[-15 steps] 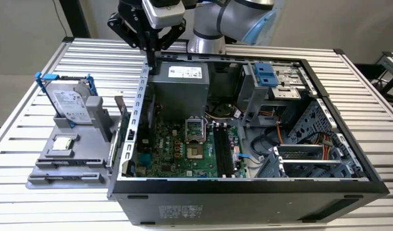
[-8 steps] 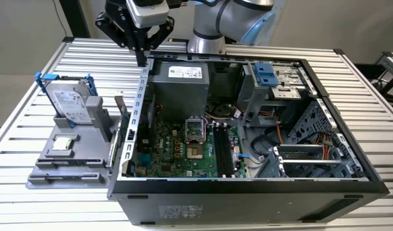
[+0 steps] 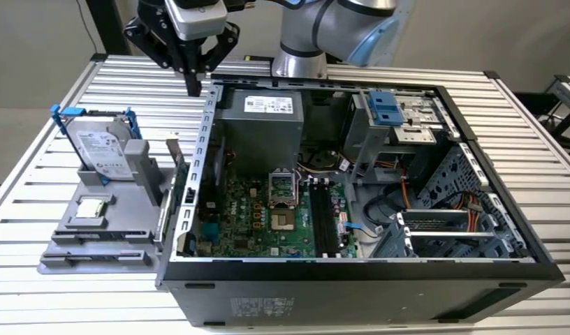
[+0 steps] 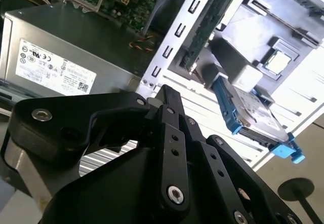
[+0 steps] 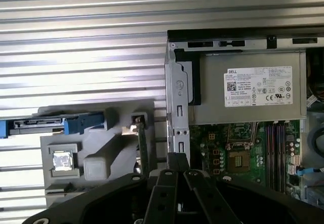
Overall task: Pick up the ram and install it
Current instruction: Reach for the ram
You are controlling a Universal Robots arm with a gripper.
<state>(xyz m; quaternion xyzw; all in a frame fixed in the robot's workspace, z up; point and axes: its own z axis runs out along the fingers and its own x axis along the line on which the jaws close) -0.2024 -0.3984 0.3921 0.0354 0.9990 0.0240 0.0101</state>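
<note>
Here's the black two-finger gripper (image 3: 192,89), hanging point-down over the slatted metal table (image 3: 70,98), just outside the far corner of the open black computer case (image 3: 360,279) on the exterior view's left; its fingertips are pressed together and there is nothing between them, and both wrist views show the same closed, empty tips. The ram (image 3: 174,155), a thin, long, narrow circuit-board stick, stands on edge in the grey plastic fixture tray (image 3: 89,241), in the low slotted holders at the tray's near edge in the exterior view; in the first wrist view these holders are at the lower left, partly hidden by the gripper. On the same tray, the silver boxy hard drive in its blue frame (image 3: 103,150) stands upright, with a small square silver processor chip (image 3: 94,207) lying flat nearer the camera; inside the case, the green motherboard (image 3: 257,216) lies flat with its long black memory slots (image 3: 324,220) side by side, the grey metal power supply box (image 3: 262,132) beyond it.
</note>
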